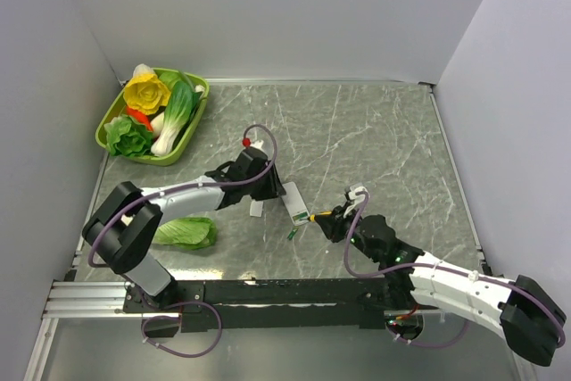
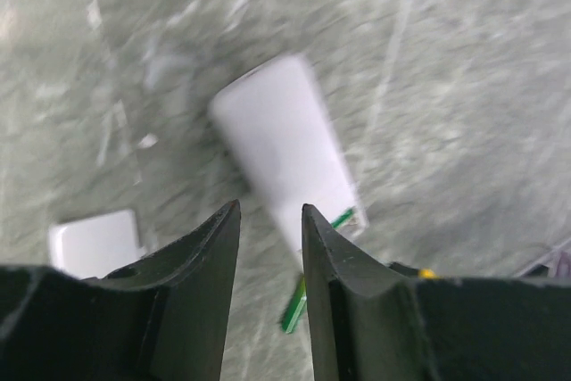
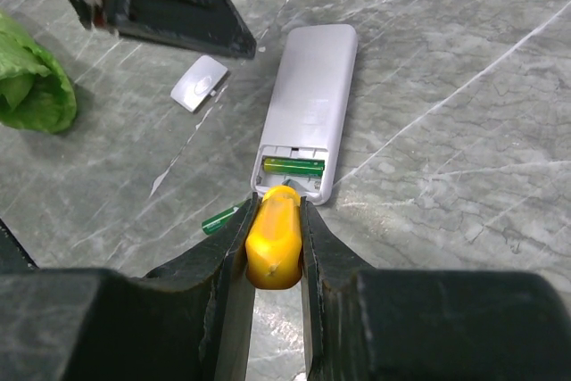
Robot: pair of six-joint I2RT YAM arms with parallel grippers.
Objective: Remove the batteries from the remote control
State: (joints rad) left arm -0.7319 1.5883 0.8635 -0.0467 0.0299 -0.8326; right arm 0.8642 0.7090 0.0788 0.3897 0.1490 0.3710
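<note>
The white remote control [image 3: 308, 100] lies face down on the marble table, its battery bay open at the near end. One green battery [image 3: 294, 166] sits in the bay. A second battery [image 3: 219, 219] lies loose on the table just left of it. My right gripper [image 3: 273, 207] is shut on the yellow-handled screwdriver [image 3: 273, 236], whose tip is at the bay's edge. My left gripper [image 2: 270, 211] hovers open over the remote control [image 2: 285, 144], which is blurred in the left wrist view, with nothing between its fingers. The loose battery [image 2: 293, 303] shows below it.
The small white cover piece [image 3: 200, 83] lies left of the remote. A green leafy vegetable [image 1: 185, 232] rests near the left arm's base. A green basket [image 1: 198, 106] of vegetables stands at the back left corner. White walls enclose the table.
</note>
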